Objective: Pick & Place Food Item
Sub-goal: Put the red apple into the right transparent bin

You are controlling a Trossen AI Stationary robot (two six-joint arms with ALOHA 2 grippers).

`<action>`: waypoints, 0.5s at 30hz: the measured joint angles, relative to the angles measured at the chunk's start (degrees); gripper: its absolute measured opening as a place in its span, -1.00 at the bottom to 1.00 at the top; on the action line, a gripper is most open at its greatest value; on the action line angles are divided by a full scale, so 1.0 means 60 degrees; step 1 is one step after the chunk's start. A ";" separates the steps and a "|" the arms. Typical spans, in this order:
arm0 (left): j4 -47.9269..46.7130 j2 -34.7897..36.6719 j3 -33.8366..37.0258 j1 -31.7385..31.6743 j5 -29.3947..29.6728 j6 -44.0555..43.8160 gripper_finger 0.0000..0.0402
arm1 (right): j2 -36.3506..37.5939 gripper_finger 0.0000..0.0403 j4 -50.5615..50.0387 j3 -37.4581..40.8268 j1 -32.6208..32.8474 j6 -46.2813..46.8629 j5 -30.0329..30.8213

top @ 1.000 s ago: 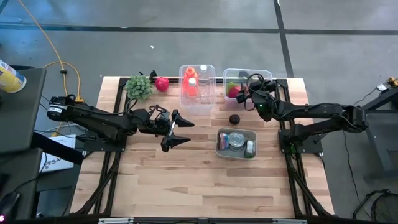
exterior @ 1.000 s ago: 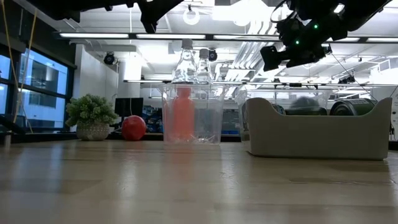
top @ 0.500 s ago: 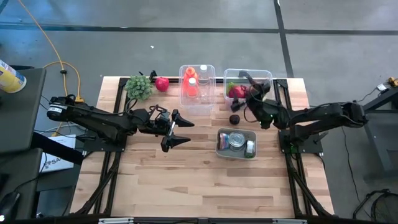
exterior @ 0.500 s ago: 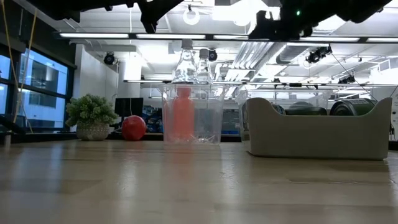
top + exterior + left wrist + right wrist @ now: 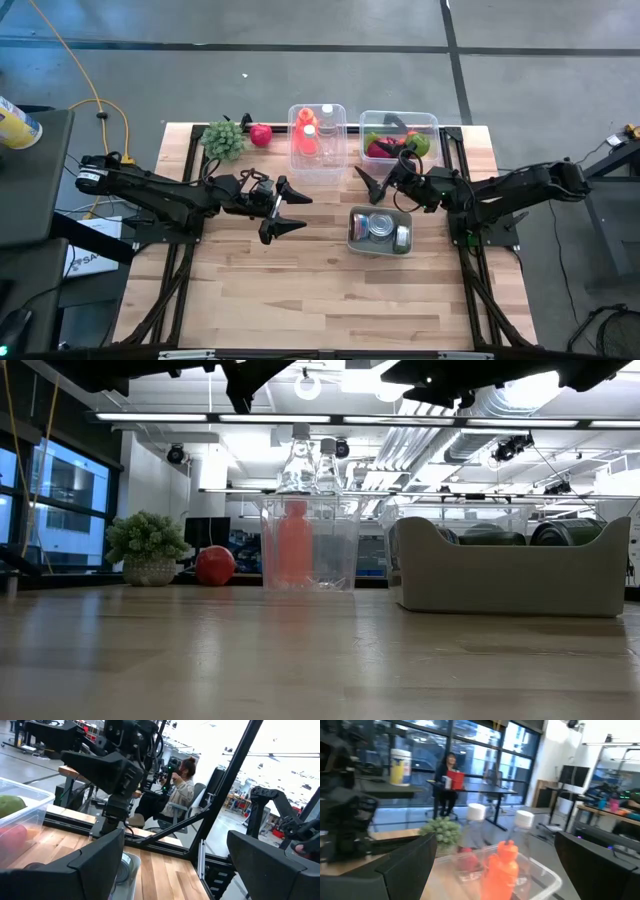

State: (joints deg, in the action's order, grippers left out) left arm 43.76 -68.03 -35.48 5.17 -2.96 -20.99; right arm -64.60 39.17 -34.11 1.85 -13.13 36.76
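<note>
A clear bin (image 5: 399, 121) at the table's far right holds a red food item (image 5: 379, 150) and a green one (image 5: 418, 146); the left wrist view shows the same bin (image 5: 30, 800) with the green item (image 5: 10, 805). Another red food item (image 5: 261, 134) lies on the table at the far left, beside a green plant (image 5: 224, 140). My right gripper (image 5: 365, 186) hangs open above the table just on the near side of the bin, pointing toward the table's left, with nothing between its fingers. My left gripper (image 5: 300, 212) stands open over the table's middle, also holding nothing.
A clear bin with an orange bottle (image 5: 307, 140) and clear bottles stands at the far middle; the right wrist view looks at that orange bottle (image 5: 502, 865). A grey tray (image 5: 352, 228) with cans sits right of centre. Bare wood lies along the near edge. People sit beyond the table.
My right gripper has drawn back from above the food bin toward the table's near edge and left. It has tipped up from pointing down to about level and swung toward the table's left, staying open. In the low view it has risen to the top edge.
</note>
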 joint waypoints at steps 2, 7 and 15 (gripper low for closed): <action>0.0002 0.0000 0.0000 0.0000 0.0000 0.0000 0.71 | 0.0000 0.95 -0.0013 0.0000 0.0174 -0.0001 -0.0129; -0.0002 0.0000 0.0000 0.0000 0.0000 0.0000 0.71 | 0.0000 0.95 -0.0055 0.0000 0.0776 -0.0032 -0.0183; -0.0002 0.0000 0.0000 0.0000 0.0000 0.0000 0.71 | 0.0000 0.95 -0.0269 0.0000 0.1703 -0.0105 -0.0183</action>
State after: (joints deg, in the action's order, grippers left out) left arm 43.75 -68.03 -35.48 5.17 -2.96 -20.99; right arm -64.60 37.56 -34.11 12.06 -13.76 35.66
